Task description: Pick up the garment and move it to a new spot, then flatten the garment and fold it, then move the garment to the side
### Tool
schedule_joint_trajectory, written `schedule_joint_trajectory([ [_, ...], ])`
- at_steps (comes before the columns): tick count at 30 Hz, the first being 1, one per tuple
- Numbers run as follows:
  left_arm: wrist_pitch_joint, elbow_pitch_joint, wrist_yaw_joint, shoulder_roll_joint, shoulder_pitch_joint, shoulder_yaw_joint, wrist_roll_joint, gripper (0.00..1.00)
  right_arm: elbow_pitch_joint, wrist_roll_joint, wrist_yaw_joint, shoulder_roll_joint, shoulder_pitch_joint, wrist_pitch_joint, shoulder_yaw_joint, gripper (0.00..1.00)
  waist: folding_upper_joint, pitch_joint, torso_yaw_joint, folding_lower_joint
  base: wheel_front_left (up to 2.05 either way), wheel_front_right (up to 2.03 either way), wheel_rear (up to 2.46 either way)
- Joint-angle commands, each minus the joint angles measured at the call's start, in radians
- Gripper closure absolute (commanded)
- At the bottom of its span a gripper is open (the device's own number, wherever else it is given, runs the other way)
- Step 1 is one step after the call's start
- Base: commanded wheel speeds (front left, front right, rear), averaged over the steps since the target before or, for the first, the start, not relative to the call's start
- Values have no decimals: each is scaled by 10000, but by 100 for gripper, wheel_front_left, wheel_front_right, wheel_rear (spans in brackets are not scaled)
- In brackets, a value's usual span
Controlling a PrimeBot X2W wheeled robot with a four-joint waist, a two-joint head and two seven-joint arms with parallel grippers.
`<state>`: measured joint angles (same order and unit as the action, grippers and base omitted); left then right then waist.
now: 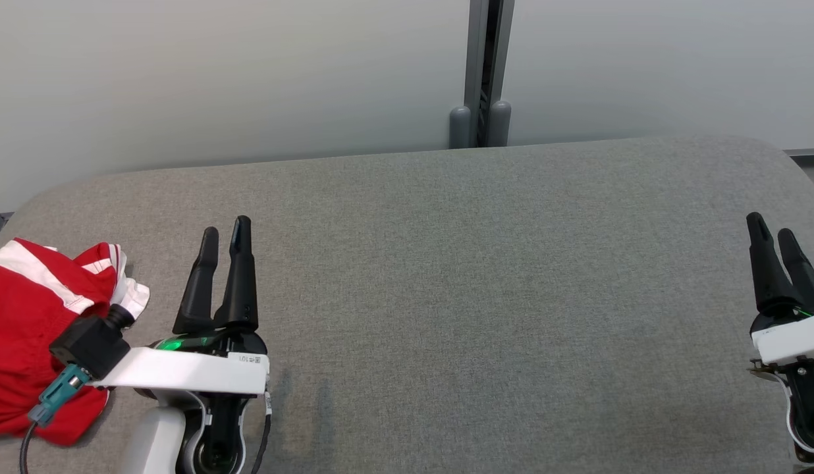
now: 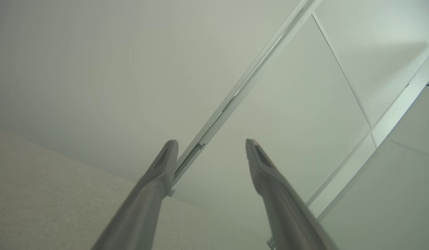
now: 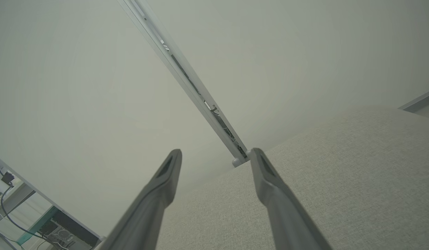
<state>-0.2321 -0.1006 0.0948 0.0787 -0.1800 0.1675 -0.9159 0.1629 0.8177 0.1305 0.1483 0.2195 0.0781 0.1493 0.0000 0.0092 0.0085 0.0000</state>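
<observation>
The grey fabric-covered tabletop (image 1: 479,263) spans the head view. The crumpled red garment (image 1: 25,316), white-striped, lies on it at 9 o'clock. Left gripper (image 1: 226,227), just beside the garment: jaws apart, empty. Right gripper (image 1: 770,224), at 3 o'clock: jaws apart, empty.

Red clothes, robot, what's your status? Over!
Left tool open, empty, just right of garment. Right tool open, empty, far right. Garment crumpled at table's left end, not held. No obstacle seen.

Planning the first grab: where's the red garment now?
In the head view, the red garment lies crumpled at the left edge of the gray surface, beside the left claw.
</observation>
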Motion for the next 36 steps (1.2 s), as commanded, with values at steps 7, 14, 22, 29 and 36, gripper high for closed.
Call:
schedule_joint_trajectory([
  [7,133,231,-314,255,-133,198,1531,0,-265,-1509,3,85,-77,-421,-310,0,0,-7,13,0,0,0,0],
  [14,289,87,-536,336,51,236,2410,0,-109,-2453,3,-12,-244,-714,-515,0,0,-24,23,0,0,0,0],
  [22,439,-246,-722,423,243,245,3268,0,182,-3422,3,-137,-438,-1110,-727,0,0,-40,53,0,0,0,0],
  [29,513,-549,-838,485,257,240,3877,0,360,-4099,3,-226,-519,-1396,-818,0,0,-19,51,0,0,0,0],
  [36,582,-827,-1003,534,316,188,4394,0,559,-4676,2,-269,-555,-1670,-916,0,0,-7,55,0,0,0,0],
])
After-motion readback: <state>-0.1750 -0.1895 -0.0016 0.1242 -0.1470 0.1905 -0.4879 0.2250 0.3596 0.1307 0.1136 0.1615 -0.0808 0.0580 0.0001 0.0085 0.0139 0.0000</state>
